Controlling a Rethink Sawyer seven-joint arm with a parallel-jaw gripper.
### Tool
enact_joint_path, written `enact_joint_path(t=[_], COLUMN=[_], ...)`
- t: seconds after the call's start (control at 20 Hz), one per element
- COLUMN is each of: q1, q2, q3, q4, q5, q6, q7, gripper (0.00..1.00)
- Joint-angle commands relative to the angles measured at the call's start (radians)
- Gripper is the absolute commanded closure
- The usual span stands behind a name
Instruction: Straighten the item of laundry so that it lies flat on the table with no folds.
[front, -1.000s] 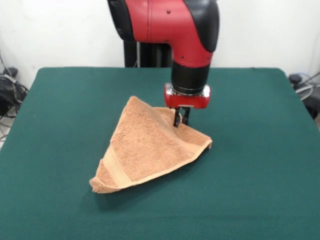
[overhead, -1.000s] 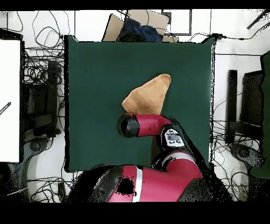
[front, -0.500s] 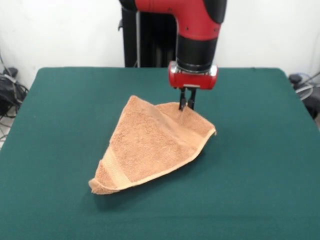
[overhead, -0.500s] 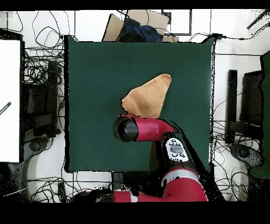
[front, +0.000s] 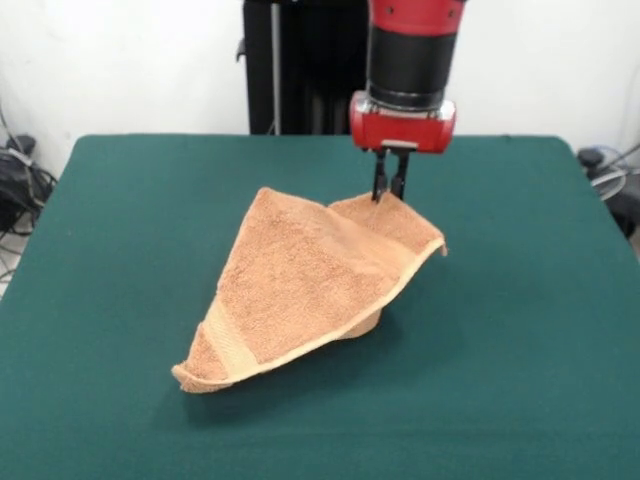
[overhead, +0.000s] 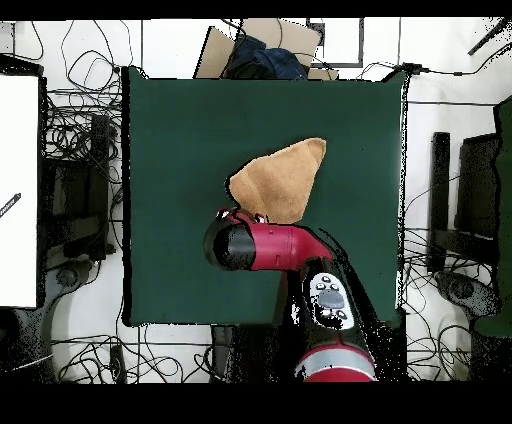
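Note:
The item of laundry (front: 305, 285) is an orange-tan terry towel folded into a rough triangle on the dark green table (front: 520, 330). A woven band crosses it near its front left tip. My gripper (front: 390, 194) is shut on the towel's far edge and holds that edge raised off the table, so the right corner hangs lifted. From above, the towel (overhead: 280, 180) lies near the table's middle (overhead: 180, 150), and the red arm covers its lower edge and the gripper.
Cables and equipment lie around the table's outside edges (overhead: 75, 150). A cardboard box with dark cloth (overhead: 262, 50) sits beyond the table's top edge in the overhead view.
The gripper has risen and moved to the right, pulling the towel's pinched edge up with it. The towel's right corner has come off the table.

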Motion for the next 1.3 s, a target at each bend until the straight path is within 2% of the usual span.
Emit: enact_joint_path(t=[0.05, 0.2, 0.35, 1.0, 1.1, 1.3], q1=[0.152, 0.234, 0.269, 0.301, 0.275, 0.088], q2=[-0.053, -0.034, -0.007, 0.019, 0.0, -0.211], q3=[-0.038, -0.078, -0.097, -0.113, -0.094, 0.039], q4=[0.077, 0.079, 0.073, 0.103, 0.113, 0.217], q5=[0.082, 0.133, 0.171, 0.246, 0.249, 0.249], q6=[0.022, -0.01, -0.046, -0.139, -0.133, 0.035], q7=[0.284, 0.345, 0.357, 0.326, 0.309, 0.165], gripper=[1.0, 1.0, 1.0, 1.0, 1.0, 1.0])
